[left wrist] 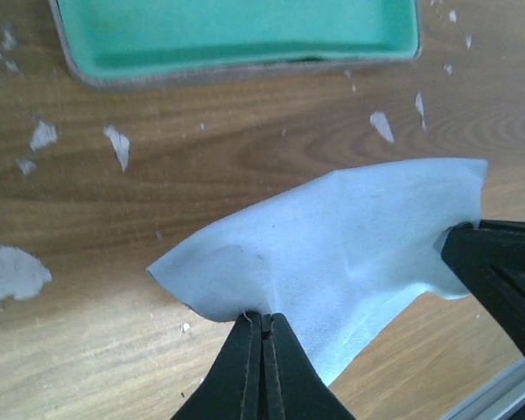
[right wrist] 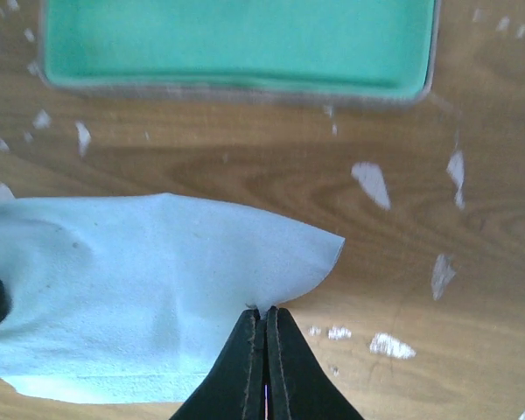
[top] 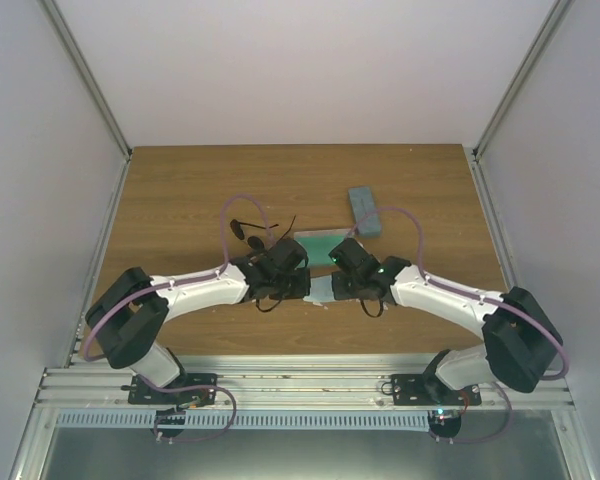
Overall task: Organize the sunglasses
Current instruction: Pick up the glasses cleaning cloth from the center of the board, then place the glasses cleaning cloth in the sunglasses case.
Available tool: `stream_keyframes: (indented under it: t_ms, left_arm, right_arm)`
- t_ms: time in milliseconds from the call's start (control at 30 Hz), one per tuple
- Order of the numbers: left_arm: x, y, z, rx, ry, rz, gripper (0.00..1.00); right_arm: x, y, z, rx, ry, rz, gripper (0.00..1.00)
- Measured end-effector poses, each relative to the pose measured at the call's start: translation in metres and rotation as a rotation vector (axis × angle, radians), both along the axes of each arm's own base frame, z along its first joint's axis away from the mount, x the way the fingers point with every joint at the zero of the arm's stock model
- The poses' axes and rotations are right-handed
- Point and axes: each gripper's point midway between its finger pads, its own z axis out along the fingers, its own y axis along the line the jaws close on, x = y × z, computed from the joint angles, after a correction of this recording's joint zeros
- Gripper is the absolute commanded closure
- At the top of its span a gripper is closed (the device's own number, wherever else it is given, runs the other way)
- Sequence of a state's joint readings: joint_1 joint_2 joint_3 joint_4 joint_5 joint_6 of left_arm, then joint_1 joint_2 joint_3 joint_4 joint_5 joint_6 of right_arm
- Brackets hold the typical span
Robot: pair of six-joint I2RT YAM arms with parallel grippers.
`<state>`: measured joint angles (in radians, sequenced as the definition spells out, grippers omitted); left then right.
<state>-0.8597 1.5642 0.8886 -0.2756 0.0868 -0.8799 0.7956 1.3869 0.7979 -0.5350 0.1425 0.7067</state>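
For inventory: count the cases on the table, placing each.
2. Open green-lined case mid-table; closed blue-grey case farther back, to its right. The arms may hide more.

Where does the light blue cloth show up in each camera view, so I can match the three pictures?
Top view: cloth, centre, just below the open green case.
Left wrist: cloth, lower middle to right, pinched by the shut left gripper.
Right wrist: cloth, lower left, pinched by the shut right gripper.
Shared landmark: the green case, along the top edge in both wrist views.
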Motion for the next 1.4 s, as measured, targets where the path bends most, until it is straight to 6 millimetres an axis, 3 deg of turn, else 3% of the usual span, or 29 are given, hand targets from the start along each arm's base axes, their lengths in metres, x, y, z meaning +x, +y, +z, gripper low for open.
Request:
stream_keyframes:
  t_ms: [233,367,500,633,800,1400]
  left_arm:
    - [0.037,0.005,0.028,-0.019,-0.07,0.042,1.0]
    - [0.068,0.006,0.043,-0.026,-0.122,0.068,1.0]
    - [0.09,0.011,0.036,0.001,-0.132,0.079,1.0]
    - [0.104,0.014,0.016,0.04,-0.115,0.074,1.0]
    - [0.11,0.012,-0.001,0.058,-0.089,0.057,1.0]
    - [0.115,0.008,-0.028,0.072,-0.049,0.036,1.0]
  right_arm:
    - [0.044,0.004,0.033,0.027,-0.099,-0.017,0.99]
    - [0.066,0.001,0.028,0.01,-0.11,-0.025,0.99]
    - [0.082,-0.003,0.012,-0.02,-0.096,-0.025,1.0]
    - [0.095,-0.006,0.002,-0.035,-0.092,-0.031,0.99]
    - [0.105,-0.008,-0.008,-0.044,-0.088,-0.027,0.99]
    - [0.123,-0.012,-0.03,-0.075,-0.077,-0.009,0.99]
